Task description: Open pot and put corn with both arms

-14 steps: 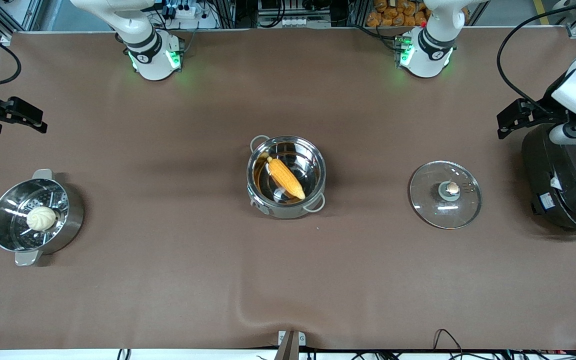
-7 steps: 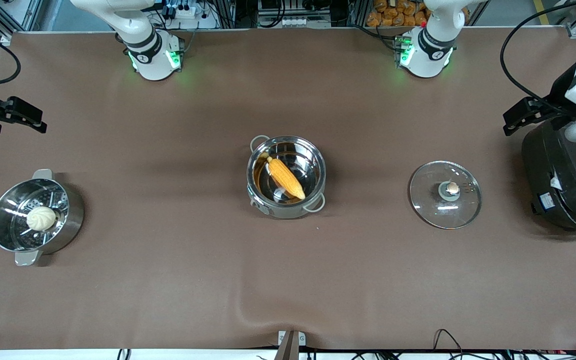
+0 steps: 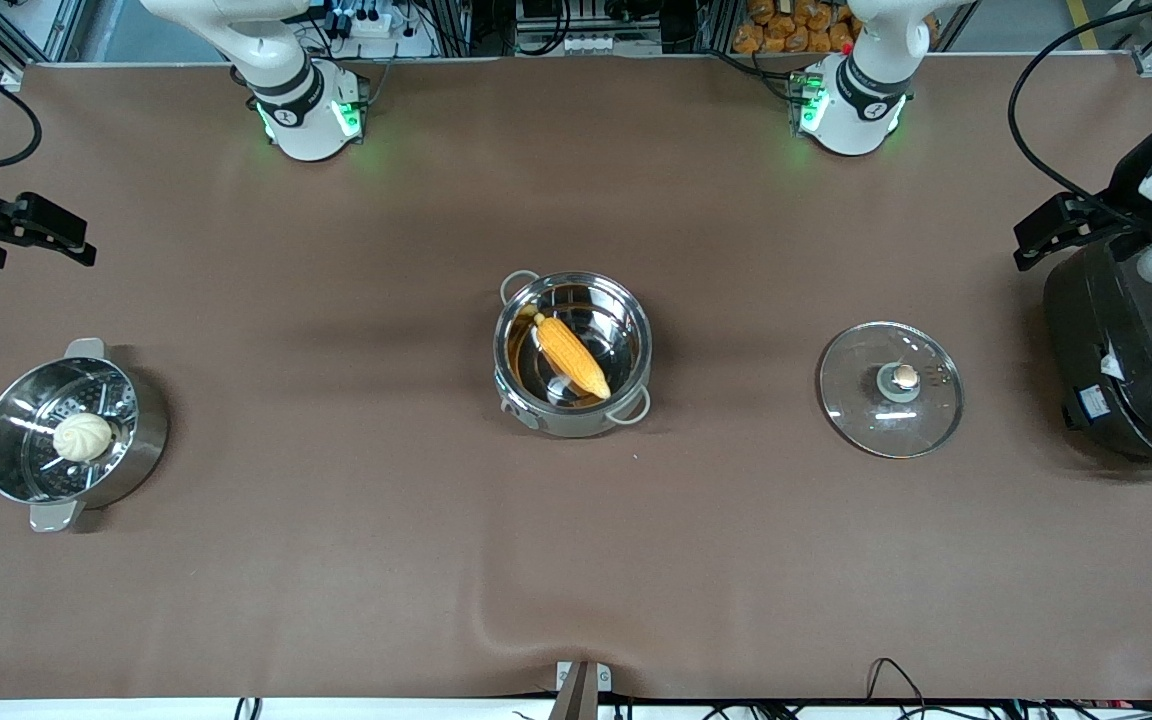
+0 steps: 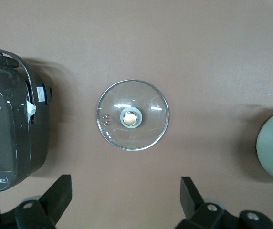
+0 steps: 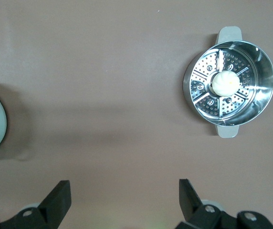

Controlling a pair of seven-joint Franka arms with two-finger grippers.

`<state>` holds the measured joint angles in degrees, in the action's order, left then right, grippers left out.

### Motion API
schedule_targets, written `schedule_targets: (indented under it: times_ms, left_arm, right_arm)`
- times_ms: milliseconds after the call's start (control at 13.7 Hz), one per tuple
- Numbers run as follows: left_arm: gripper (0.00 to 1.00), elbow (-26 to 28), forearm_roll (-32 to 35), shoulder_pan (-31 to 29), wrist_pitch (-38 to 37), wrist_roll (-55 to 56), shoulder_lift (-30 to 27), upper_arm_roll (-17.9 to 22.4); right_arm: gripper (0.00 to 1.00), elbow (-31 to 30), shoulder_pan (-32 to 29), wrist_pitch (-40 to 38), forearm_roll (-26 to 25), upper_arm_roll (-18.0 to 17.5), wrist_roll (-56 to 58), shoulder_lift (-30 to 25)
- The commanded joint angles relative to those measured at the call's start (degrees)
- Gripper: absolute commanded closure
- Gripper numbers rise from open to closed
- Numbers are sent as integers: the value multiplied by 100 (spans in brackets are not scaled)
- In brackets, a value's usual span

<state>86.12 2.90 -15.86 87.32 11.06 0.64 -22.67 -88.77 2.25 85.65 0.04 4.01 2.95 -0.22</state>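
Front view is showing the corn lying aslant inside the open pot mid-desk; left hand is hanging spread above the lid; right hand is hovering spread near the steamer pot; both sit well apart from the pot.

A brown mat covers the table, rippled near six o'clock. Aluminium framing and cables line the twelve o'clock edge.

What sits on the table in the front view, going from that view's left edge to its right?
Steamer pot holding a bun → pot with the corn in it → glass lid → black rice cooker.
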Motion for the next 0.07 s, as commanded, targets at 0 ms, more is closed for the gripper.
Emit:
schedule_targets:
  times_ms: [0]
  left_arm:
    - [0, -34, -44, -57, -84, -148, -38, 0]
  right_arm:
    - [0, -18, -128, -48, 128, -84, 101, -92]
